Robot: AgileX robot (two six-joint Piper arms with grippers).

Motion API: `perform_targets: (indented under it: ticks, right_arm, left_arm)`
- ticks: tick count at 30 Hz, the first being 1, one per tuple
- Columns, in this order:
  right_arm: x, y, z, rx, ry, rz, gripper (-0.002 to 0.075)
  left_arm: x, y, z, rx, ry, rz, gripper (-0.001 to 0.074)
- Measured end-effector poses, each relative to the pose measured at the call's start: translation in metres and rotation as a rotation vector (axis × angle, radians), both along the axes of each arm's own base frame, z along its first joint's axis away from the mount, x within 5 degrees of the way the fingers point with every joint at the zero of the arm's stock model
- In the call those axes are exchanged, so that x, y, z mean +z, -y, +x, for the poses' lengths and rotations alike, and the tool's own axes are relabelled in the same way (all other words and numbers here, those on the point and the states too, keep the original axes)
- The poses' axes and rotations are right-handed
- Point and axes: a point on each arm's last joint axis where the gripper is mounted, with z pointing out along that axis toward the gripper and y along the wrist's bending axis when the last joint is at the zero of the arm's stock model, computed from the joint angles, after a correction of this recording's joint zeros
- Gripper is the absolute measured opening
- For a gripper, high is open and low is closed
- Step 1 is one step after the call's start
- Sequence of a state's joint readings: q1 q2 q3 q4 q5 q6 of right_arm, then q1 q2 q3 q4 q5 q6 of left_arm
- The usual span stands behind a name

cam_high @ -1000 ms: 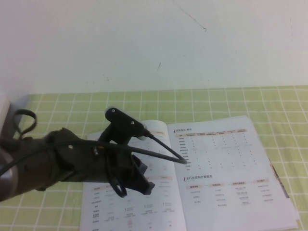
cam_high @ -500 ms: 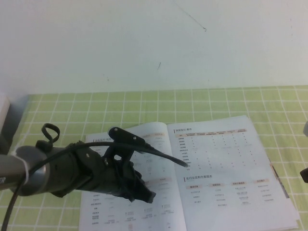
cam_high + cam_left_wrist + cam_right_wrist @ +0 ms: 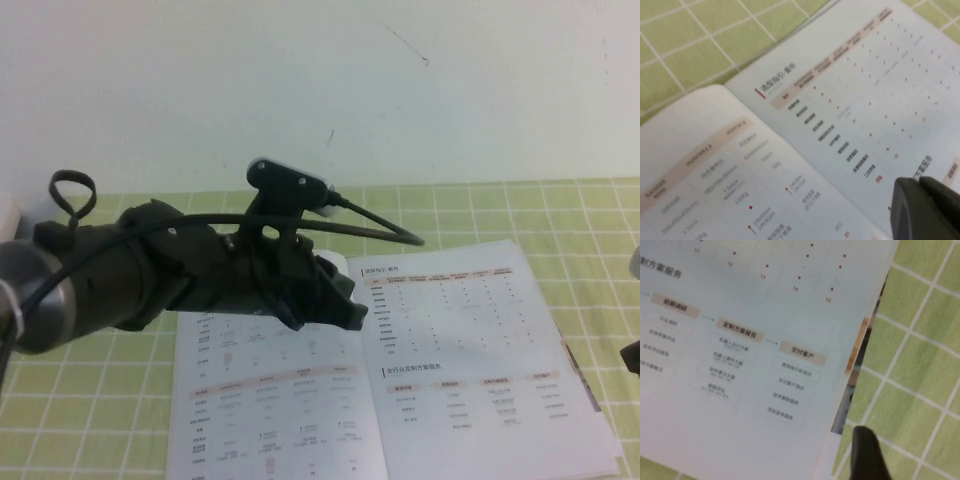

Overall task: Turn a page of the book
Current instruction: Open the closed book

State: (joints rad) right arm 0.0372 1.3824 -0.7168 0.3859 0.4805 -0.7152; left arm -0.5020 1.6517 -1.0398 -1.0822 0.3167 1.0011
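The thin white glossy book (image 3: pixel 400 380) lies open on the green-checked counter (image 3: pixel 500 210). Left gripper (image 3: pixel 335 300) hovers above its spine, state unclear; right gripper (image 3: pixel 867 452) at the book's right edge, state also unclear.

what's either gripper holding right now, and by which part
Nothing held. The left gripper hangs above the book near its spine, jaws shut and empty. The right gripper sits by the book's right edge, gripping nothing.
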Motion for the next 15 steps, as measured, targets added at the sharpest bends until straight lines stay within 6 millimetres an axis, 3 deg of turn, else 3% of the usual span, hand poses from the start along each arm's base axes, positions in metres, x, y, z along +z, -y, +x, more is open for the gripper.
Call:
perform_targets:
  ticks: [9, 15]
  right_arm:
    - [-0.019, -0.005, 0.008, 0.013, -0.046, -0.009, 0.0379]
    - [-0.031, -0.011, 0.014, 0.018, -0.087, 0.001, 0.0381]
  left_arm:
    - [-0.095, 0.011, 0.014, -0.055, -0.215, 0.13, -0.0004]
    - [-0.107, 0.014, 0.015, -0.065, -0.273, 0.117, -0.0004]
